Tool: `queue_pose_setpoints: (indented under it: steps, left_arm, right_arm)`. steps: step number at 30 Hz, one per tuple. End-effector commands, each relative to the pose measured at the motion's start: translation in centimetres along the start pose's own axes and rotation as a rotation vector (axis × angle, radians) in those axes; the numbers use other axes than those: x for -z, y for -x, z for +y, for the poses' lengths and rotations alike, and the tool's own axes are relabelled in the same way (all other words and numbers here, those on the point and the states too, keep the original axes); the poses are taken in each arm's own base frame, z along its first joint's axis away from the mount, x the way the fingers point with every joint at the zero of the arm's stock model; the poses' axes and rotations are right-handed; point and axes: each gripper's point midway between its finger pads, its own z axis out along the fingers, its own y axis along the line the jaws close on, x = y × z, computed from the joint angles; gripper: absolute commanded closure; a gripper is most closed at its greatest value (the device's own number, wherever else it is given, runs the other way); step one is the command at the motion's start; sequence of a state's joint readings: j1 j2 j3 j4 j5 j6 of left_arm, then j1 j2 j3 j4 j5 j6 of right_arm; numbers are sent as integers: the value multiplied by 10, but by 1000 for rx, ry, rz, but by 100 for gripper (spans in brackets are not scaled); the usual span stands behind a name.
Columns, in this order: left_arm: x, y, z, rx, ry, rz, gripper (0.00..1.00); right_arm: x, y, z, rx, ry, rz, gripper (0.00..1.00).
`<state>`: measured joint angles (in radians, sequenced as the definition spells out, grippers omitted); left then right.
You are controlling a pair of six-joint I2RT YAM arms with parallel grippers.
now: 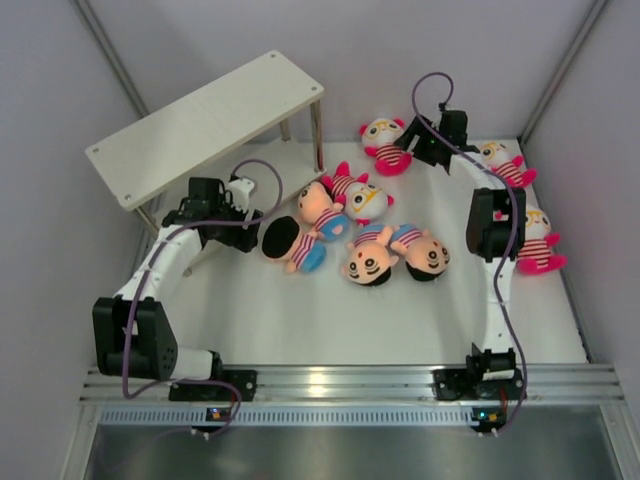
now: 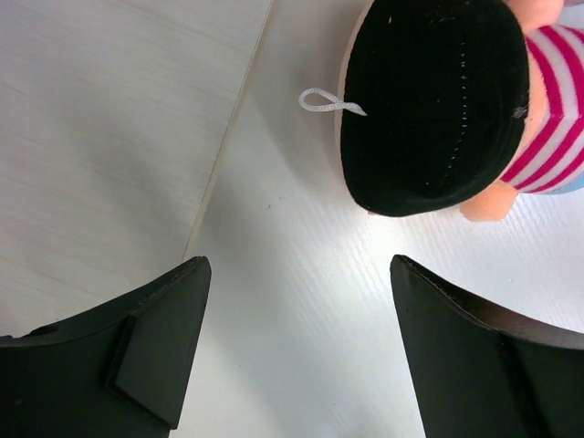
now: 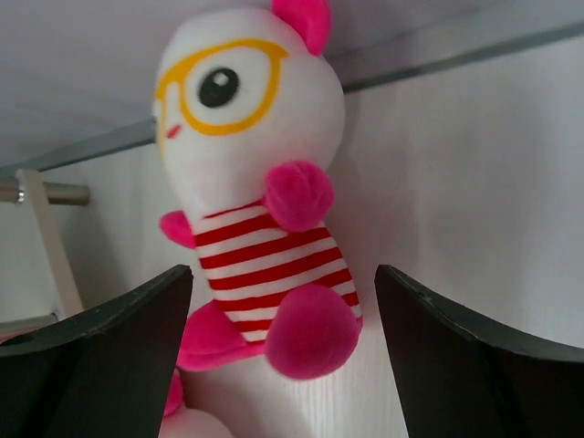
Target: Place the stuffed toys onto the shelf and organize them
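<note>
The shelf (image 1: 205, 122) stands at the back left with nothing showing on its top board. Several stuffed toys lie on the table. A black-haired doll (image 1: 290, 240) lies just right of my left gripper (image 1: 248, 222), which is open and empty. In the left wrist view its black hair (image 2: 433, 100) is ahead and to the right of my gripper (image 2: 301, 274). My right gripper (image 1: 420, 148) is open beside a white-headed toy (image 1: 385, 143). In the right wrist view that toy (image 3: 255, 201) lies just ahead of the open jaws of my right gripper (image 3: 283, 283), untouched.
More dolls lie mid-table: a peach-faced one (image 1: 318, 205), a white one (image 1: 366, 200), and two black-haired ones (image 1: 368, 260), (image 1: 425, 250). Two white toys (image 1: 505, 160), (image 1: 540, 245) lie by the right wall. A cream board (image 2: 109, 119) lies left of my left gripper.
</note>
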<state>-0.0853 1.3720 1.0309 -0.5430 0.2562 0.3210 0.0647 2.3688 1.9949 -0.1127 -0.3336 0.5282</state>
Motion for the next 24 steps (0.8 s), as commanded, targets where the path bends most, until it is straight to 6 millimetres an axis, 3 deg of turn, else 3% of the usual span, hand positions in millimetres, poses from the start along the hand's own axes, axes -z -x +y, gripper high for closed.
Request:
queue_pose_setpoints:
  steps: [1, 5, 8, 10, 11, 13, 14, 15, 18, 19, 20, 21, 22, 23, 24]
  left_arm:
    - [3, -10, 1, -1, -9, 96, 14]
    - [10, -1, -5, -14, -47, 106, 14]
    - [20, 11, -8, -27, -63, 98, 14]
    - [24, 15, -8, -33, -60, 91, 14]
    - [26, 20, -8, -36, -55, 81, 14]
    - [32, 22, -10, -39, -58, 74, 14]
    - [35, 26, -12, -44, -67, 65, 14]
    - [39, 25, -16, -40, -81, 71, 14]
    - [56, 38, -33, -44, -158, 23, 14]
    - [65, 38, -45, -38, -209, 16, 14]
    - [71, 42, -51, -27, -235, 0, 13]
    - [78, 49, -55, -25, -251, -24, 13]
    - [87, 53, -60, -20, -270, -41, 13]
    - [94, 59, -68, -10, -304, -67, 12]
    - [107, 70, -71, -18, -309, -110, 12]
  right_arm:
    - [-20, -16, 37, -62, 77, 60, 17]
    - [-22, -20, 40, -69, 104, 72, 14]
    - [-25, -35, 36, -70, 85, 122, 16]
    - [-28, -43, 34, -79, 80, 148, 35]
    - [-29, -46, 33, -85, 81, 155, 59]
    - [-26, -41, 39, -80, 121, 142, 82]
    - [-16, -36, 46, -78, 133, 130, 100]
    - [-8, -23, 55, -59, 165, 85, 100]
    - [44, 13, 80, 20, 195, -24, 100]
    - [57, 14, 75, 45, 174, -56, 100]
    - [104, 49, 110, 111, 217, -160, 100]
    - [127, 61, 119, 176, 220, -215, 100]
    - [144, 58, 121, 207, 223, -244, 100]
    - [195, 82, 154, 268, 271, -348, 100]
    - [217, 86, 164, 310, 286, -385, 100]
